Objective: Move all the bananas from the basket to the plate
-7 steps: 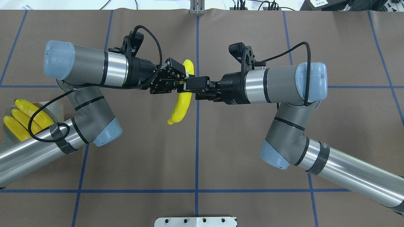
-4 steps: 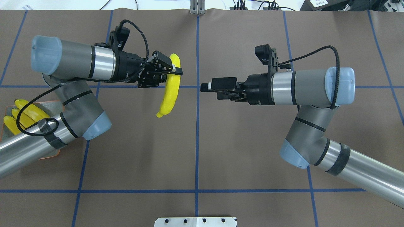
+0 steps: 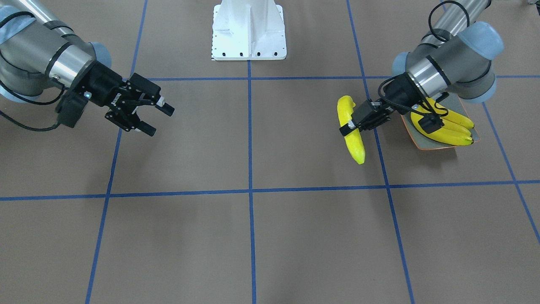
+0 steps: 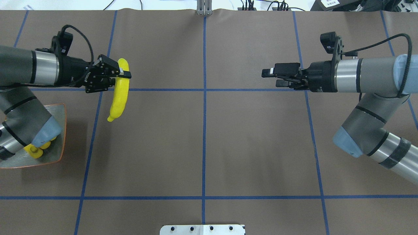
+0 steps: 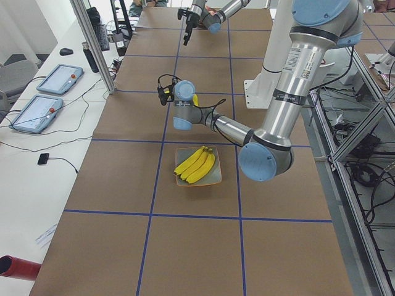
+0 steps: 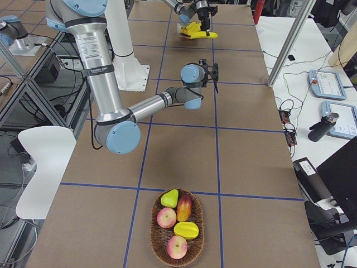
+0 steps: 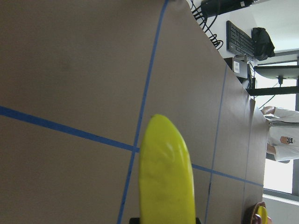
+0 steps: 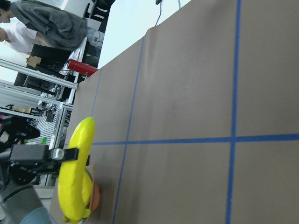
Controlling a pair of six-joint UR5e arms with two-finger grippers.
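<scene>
My left gripper is shut on one yellow banana and holds it above the table, right of the plate; the pair also shows in the front view, gripper and banana. The banana shows at the bottom of the left wrist view. The plate, grey with an orange rim, lies at the far left, partly under my left arm. Three bananas lie on it, clearest in the left side view. My right gripper is open and empty over the right half of the table, jaws apart in the front view.
A woven basket at the table's right end holds apples and other fruit, no banana showing. The white robot base stands at the table's middle edge. Blue tape lines grid the brown table cover.
One second ago both grippers met at the banana in mid-table. The right gripper has let go and pulled back right. The left gripper has carried the banana left toward the plate.
</scene>
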